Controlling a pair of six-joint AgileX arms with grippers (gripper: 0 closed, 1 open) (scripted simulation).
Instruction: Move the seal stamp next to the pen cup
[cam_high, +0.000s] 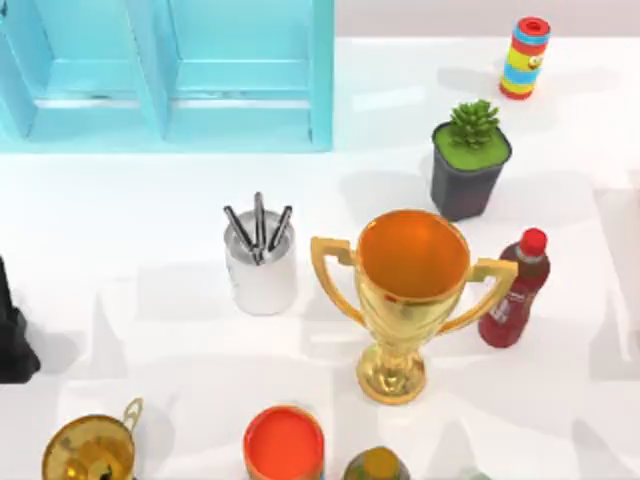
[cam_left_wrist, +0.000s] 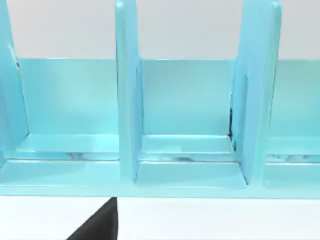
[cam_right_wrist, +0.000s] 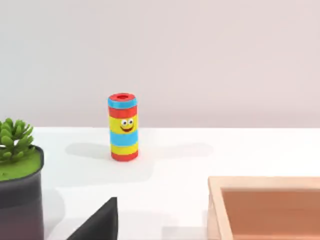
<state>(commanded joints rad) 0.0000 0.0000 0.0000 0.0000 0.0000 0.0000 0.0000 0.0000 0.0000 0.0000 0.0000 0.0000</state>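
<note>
Risk assessment at outset; no step of the move judged done.

Left gripper (cam_left_wrist: 97, 225): low over the table (cam_high: 150, 400), faced square onto blue shelf (cam_left_wrist: 185, 125), which stands close ahead of it. Left arm (cam_high: 12, 335) noted at left edge of top view. Grip state: cannot tell.

Right gripper (cam_right_wrist: 97, 222): faced toward striped cylinder (cam_right_wrist: 123, 127), which stands well ahead of it, with plant pot (cam_right_wrist: 17, 185) close to one side and wooden tray (cam_right_wrist: 265, 205) close to the other. Grip state: cannot tell.

Pen cup (cam_high: 260, 268): upright, three pens standing out of it, well apart from left arm and to its right in top view. Gold trophy (cam_high: 410, 300) just beside cup on the side away from left arm; red bottle (cam_high: 515, 290) beyond that. Orange-red cylinder (cam_high: 284, 443) nearer the front edge, apart from cup.

Seal stamp: position cannot be told. Hence first hazard: mistaken pick. Red cap of bottle and red top of cylinder both liable to be taken for a red knob.

Second hazard: crowded drop zone. Trophy handle nearly touching cup on far side; approach from there likely to knock trophy or tip cup. Open table on cup's side toward left arm judged the safer spot.

Third hazard: pens projecting above the rim; low carry over cup likely to snag them.
</note>
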